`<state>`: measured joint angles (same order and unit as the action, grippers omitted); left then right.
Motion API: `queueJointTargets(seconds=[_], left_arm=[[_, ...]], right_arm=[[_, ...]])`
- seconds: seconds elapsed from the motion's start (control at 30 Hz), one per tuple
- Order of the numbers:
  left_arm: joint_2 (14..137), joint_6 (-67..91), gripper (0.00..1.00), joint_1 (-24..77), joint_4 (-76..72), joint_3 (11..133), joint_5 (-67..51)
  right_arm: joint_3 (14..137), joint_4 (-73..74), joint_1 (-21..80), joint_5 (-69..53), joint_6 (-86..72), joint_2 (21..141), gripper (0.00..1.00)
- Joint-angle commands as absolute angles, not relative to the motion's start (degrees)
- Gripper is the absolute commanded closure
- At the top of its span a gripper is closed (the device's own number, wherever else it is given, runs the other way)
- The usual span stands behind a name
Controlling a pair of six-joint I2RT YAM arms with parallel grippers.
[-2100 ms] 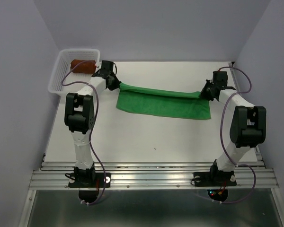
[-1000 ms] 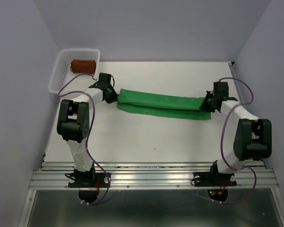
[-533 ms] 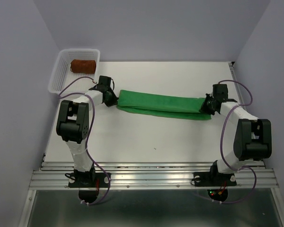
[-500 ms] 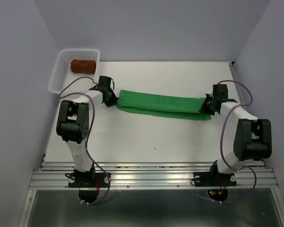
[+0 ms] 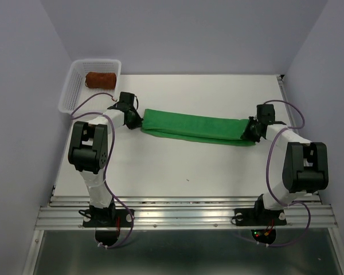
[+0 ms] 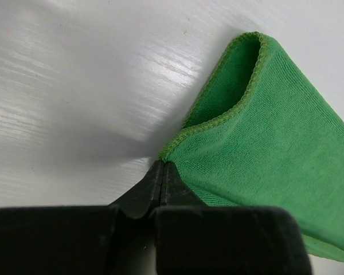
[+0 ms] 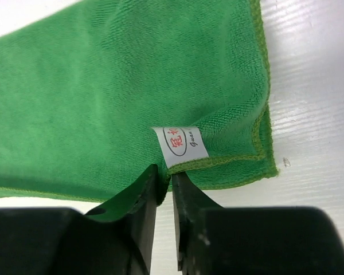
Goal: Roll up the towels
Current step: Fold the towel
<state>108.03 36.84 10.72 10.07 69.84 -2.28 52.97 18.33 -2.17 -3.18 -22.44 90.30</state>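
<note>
A green towel (image 5: 195,127) lies folded lengthwise in a long strip across the middle of the white table. My left gripper (image 5: 136,121) is at its left end, low on the table. In the left wrist view the jaws (image 6: 162,166) are pressed together on the towel's corner (image 6: 275,160). My right gripper (image 5: 249,133) is at the right end. In the right wrist view its jaws (image 7: 163,175) have parted slightly at the hemmed edge of the towel (image 7: 132,86) just below a white label (image 7: 182,145).
A white plastic basket (image 5: 70,91) stands at the back left corner of the table. It holds a brown rolled towel (image 5: 100,79). Grey walls close in the table on the left, back and right.
Both grippers brought the towel's far edge toward the near edge and down, folding the wide towel into a narrow strip. In the last half second they barely moved.
</note>
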Motion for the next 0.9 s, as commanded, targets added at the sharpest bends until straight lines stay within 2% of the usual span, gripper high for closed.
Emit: queueJointTargets(seconds=[0.0,0.03,0.13,0.23,0.3,0.33,0.43,0.47,0.57,0.6,0.7,0.73,0.87], left_arm=[[106.79,35.86,0.86,9.93,11.07,68.73,0.44],[106.79,35.77,0.82,9.93,11.16,68.56,0.53],[105.91,35.95,0.58,9.93,12.13,67.68,0.96],[104.33,36.21,0.43,10.02,13.62,67.06,2.54],[102.93,36.74,0.42,10.02,15.11,66.89,3.34],[102.4,36.91,0.42,10.02,15.55,66.71,3.95],[100.46,37.44,0.41,10.02,17.75,67.59,5.71],[99.94,37.53,0.4,10.02,18.71,67.94,6.06],[97.39,37.62,0.25,10.46,19.77,69.17,6.68],[97.03,37.53,0.01,10.72,20.12,69.6,6.68],[96.68,37.44,0.01,12.04,21.27,71.98,6.94],[96.77,37.35,0.01,12.3,21.27,73.29,6.51],[100.27,36.3,0.01,14.76,20.57,78.83,3.87]], right_arm=[[51.95,17.75,-2.46,-0.79,-22.85,91.32,0.75],[51.68,17.93,-2.46,-0.79,-22.94,91.41,0.71],[51.24,19.24,-2.46,1.48,-23.38,90.44,0.67],[51.24,21.26,-2.46,5.61,-24.6,88.95,0.59],[51.5,24.07,-2.46,9.81,-25.84,88.07,0.54],[51.68,26.08,-2.46,11.06,-26.45,87.81,0.46],[52.29,28.65,-2.46,15.72,-27.07,86.58,0.44],[52.56,30.31,-2.46,16.6,-27.51,86.22,0.38],[53.87,32.6,-2.46,20.64,-28.65,84.73,0.25],[54.22,32.78,-2.46,20.92,-28.74,84.29,0.24],[55.89,32.17,-2.46,18.12,-28.22,82.97,0.09],[56.51,31.3,-2.46,16.1,-27.43,82.62,0.0],[59.31,23.4,-2.46,2.84,-22.42,83.4,0.0]])
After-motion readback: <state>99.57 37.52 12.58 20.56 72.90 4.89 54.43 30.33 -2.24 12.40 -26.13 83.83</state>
